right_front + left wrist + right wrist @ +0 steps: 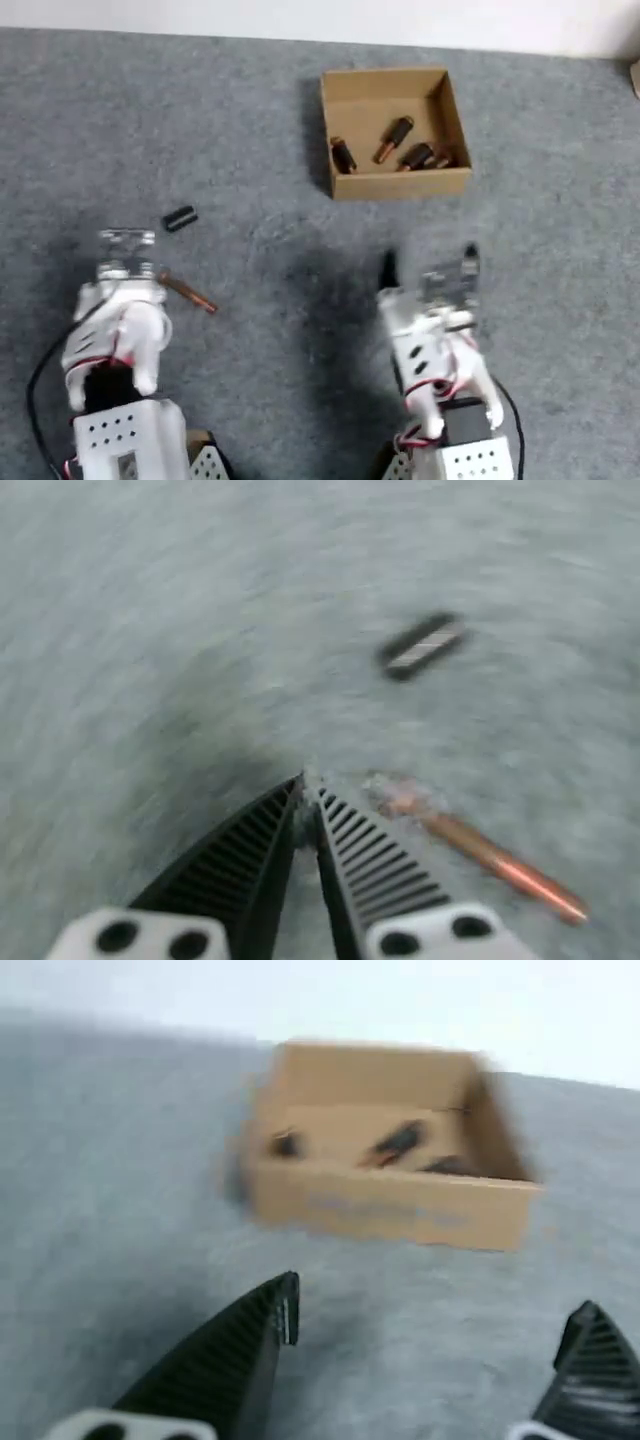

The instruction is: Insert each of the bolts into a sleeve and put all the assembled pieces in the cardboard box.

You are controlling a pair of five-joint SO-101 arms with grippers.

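L gripper (pixel 308 785) is sitting low over the grey mat (pixel 280 260) w/ fingers pressed together, gripping nothing. The bolt (pixel 480 850) is lying flat just beside its tips. The sleeve (pixel 422 646) is lying farther out, apart from both. R gripper (pixel 435 1330) is hanging spread wide, facing the box (pixel 390 1210). Three assembled pieces (pixel 393 138) are lying inside it.

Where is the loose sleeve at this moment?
In the high view the sleeve lies on the left side, just ahead of the left arm's jaws and past the bolt, far from the box.
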